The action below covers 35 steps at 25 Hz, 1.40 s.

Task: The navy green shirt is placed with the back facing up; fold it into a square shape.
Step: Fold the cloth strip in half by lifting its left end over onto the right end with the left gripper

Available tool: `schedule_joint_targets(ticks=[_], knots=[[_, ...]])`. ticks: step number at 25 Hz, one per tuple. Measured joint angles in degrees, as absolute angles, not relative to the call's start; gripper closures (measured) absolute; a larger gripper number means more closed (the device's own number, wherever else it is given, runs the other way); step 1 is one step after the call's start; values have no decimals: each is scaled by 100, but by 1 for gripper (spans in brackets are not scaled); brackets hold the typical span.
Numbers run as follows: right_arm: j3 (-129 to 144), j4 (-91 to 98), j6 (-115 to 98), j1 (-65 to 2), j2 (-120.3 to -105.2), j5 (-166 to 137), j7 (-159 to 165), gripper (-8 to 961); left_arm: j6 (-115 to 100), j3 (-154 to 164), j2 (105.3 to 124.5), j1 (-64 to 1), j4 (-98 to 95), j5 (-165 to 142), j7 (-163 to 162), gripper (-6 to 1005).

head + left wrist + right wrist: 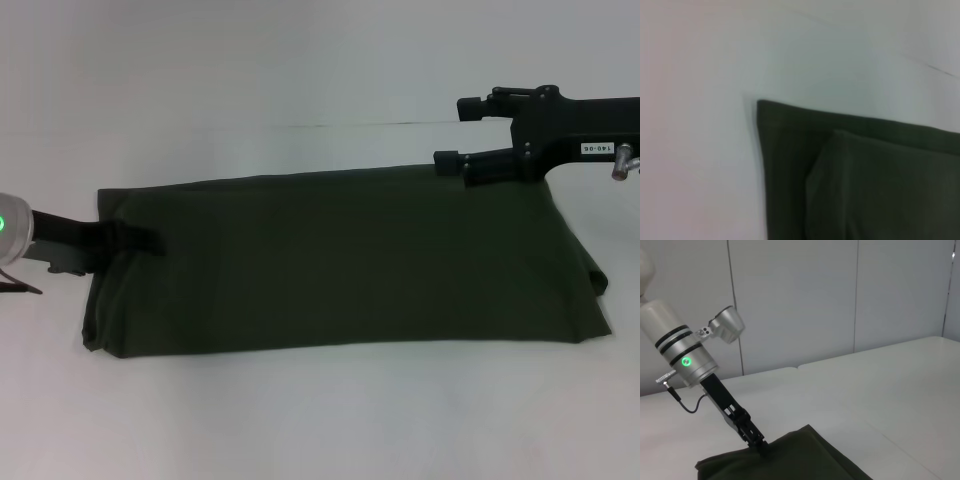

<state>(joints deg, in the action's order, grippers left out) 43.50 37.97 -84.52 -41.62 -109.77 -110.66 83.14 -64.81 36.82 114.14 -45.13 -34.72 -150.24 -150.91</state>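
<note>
- The white table (320, 420) fills the whole scene, and in the right wrist view it runs back to a pale panelled wall (800, 300).
- The navy green shirt (340, 265) lies flat on the middle of the table, folded into a long band that runs across from the robot's left to its right. Its long edges are fairly straight. At the right end a bit of cloth sticks out past the fold near the front corner.
- In the left wrist view one corner of the shirt shows two layers: a lower one with a clean square corner, and an upper fold lying on top, set a little way in from the edge.
- The left arm comes in low from the left edge, a silver cuff with a green light (3, 223) showing on it. The left gripper (140, 243) is down at the shirt's left end, touching the cloth near the far corner. The right wrist view shows its black tip (759, 446) pressed into the fabric's edge, but it is not pinching the shirt there, the fingers open at the cloth.
- The right gripper (448, 133) hangs at the far right corner of the shirt, above the back edge. Its two black fingers (468, 105) point left and stand well apart, one higher than the other, with nothing between them.
</note>
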Motion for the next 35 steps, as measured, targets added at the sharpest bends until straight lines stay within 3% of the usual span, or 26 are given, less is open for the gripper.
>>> schedule_joint_targets(ticks=[28,35], knots=[[4428,3846,-8441,-4228,-11019,-11073,8309,36,-6810,3886,11650,-4731,-3398,-14667,-14687,136],[4430,3866,-8437,-4228,-11028,-11074,8305,37,-6857,3843,11598,-4610,-3859,-14511,-14731,136]])
